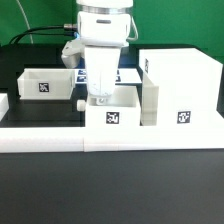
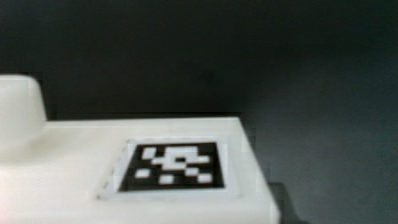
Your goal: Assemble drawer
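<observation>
In the exterior view a white open drawer box with a marker tag on its front stands at the table's front middle. It stands just left of the big white drawer housing. My gripper reaches straight down into the box near its left wall, and the fingertips are hidden behind the wall. A small knob sticks out at the box's left. A second white drawer box lies at the left. The wrist view shows a white tagged face and a rounded white part, but no fingers.
A white ledge runs along the table's front edge. The marker board lies behind the arm. A cable hangs at the back left. The table top is black.
</observation>
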You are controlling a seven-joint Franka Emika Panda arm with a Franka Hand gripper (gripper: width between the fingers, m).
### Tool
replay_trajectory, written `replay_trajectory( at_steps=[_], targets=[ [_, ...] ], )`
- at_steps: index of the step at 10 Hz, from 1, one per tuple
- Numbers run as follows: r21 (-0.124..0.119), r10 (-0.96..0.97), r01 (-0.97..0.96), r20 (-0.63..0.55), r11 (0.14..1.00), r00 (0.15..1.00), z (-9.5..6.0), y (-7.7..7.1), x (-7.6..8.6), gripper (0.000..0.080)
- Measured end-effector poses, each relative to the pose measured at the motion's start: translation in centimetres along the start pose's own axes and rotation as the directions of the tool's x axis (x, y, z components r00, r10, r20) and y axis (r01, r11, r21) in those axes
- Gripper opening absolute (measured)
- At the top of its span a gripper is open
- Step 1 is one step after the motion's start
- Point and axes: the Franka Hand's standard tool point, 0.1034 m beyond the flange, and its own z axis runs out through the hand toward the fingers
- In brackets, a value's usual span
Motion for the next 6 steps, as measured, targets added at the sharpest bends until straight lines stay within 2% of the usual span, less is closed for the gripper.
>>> replay_trajectory(
  at_steps=[3,5,6],
  targets=[
    [0.008,-0.026,0.026,-0.003,1.0,1.0,0.43,0.19,0.61,0.0042],
    [0.003,-0.02,0.02,-0.004,1.0,1.0,0.48,0.23,0.5,0.0042],
    [-0.026,-0.018,0.018,-0.007,1.0,1.0,0.53,0.37,0.54,0.0042]
  ],
)
